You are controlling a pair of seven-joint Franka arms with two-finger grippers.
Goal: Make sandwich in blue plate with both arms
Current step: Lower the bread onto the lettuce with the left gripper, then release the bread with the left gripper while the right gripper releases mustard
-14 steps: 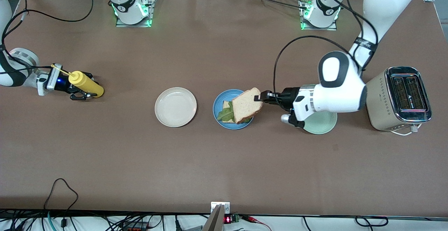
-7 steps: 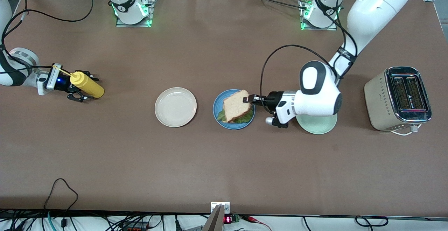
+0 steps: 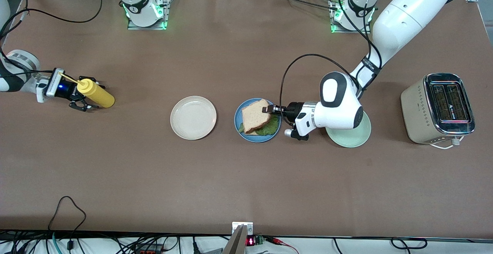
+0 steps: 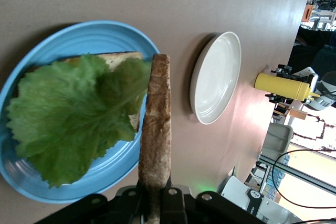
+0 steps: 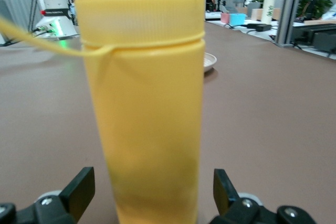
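Sandwich (image 3: 257, 120) on the blue plate (image 3: 239, 124) at frame centre is being capped — left gripper (image 3: 268, 110) fingers clench the top slice (image 3: 255, 116), release due next, while right gripper (image 3: 85, 102) fingers stand released around the mustard bottle (image 3: 95, 92) at the left edge.

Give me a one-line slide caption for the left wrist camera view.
Left hand shut on a bread slice held on edge over lettuce and bread on the blue plate.

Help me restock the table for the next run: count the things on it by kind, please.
Plates: 3: blue plate, cream plate, mint plate
Bread slices: 2: top slice, bottom slice
Lettuce leaf: 1
Yellow squeeze bottle: 1
Toaster: 1
Total: 8
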